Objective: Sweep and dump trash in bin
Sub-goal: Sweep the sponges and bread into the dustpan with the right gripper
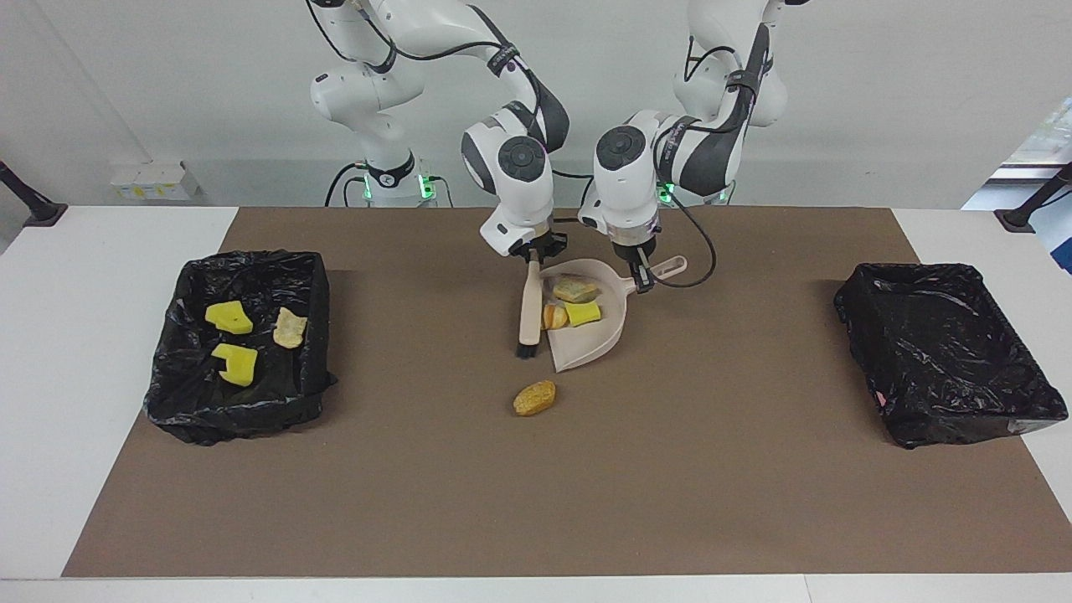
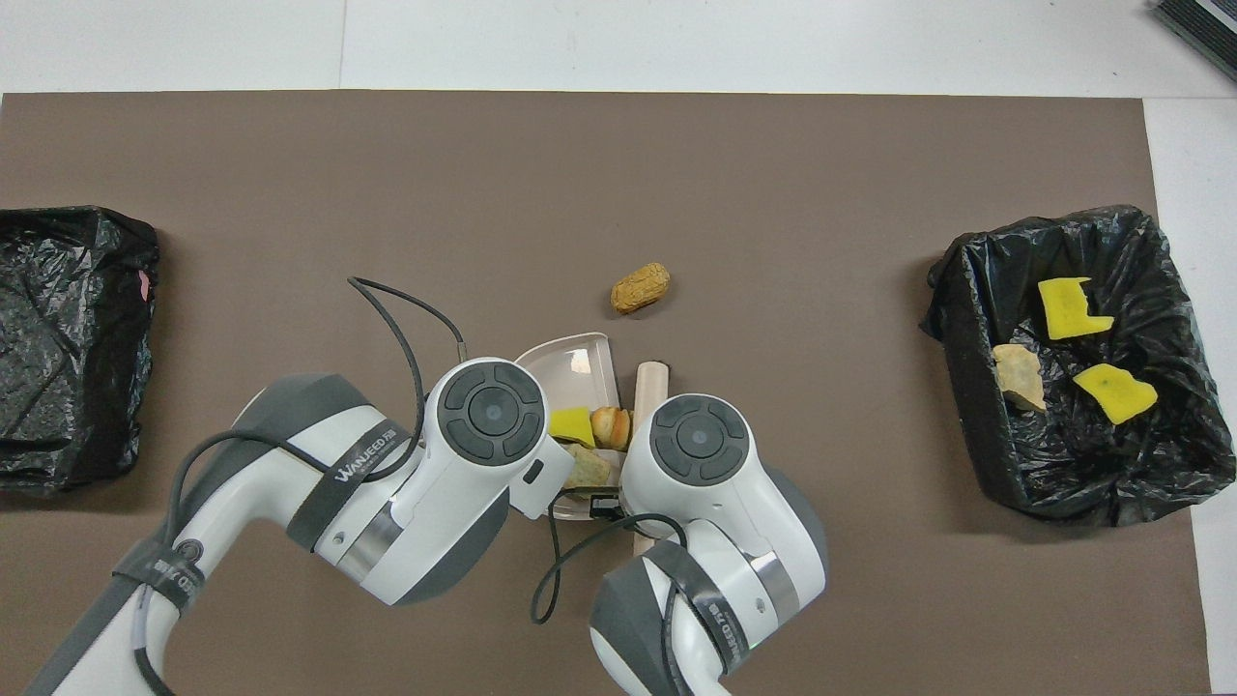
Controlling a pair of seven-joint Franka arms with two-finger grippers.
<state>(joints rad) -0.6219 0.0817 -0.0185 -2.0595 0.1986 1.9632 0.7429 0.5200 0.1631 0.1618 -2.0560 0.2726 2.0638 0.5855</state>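
Right gripper (image 1: 533,254) angles brush (image 1: 529,314) against held dustpan (image 1: 605,335)

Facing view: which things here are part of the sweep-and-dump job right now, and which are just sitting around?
In the job:
- brush, in right gripper
- dustpan, handle in left gripper, three trash pieces inside
- loose brown lump on the mat
- bin with trash

Lying about:
- empty lined bin
- brown mat

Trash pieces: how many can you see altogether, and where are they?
7. Three lie in the bin at the right arm's end: two yellow, one tan. Three sit in the dustpan: tan, yellow, golden. One lump lies on the mat.
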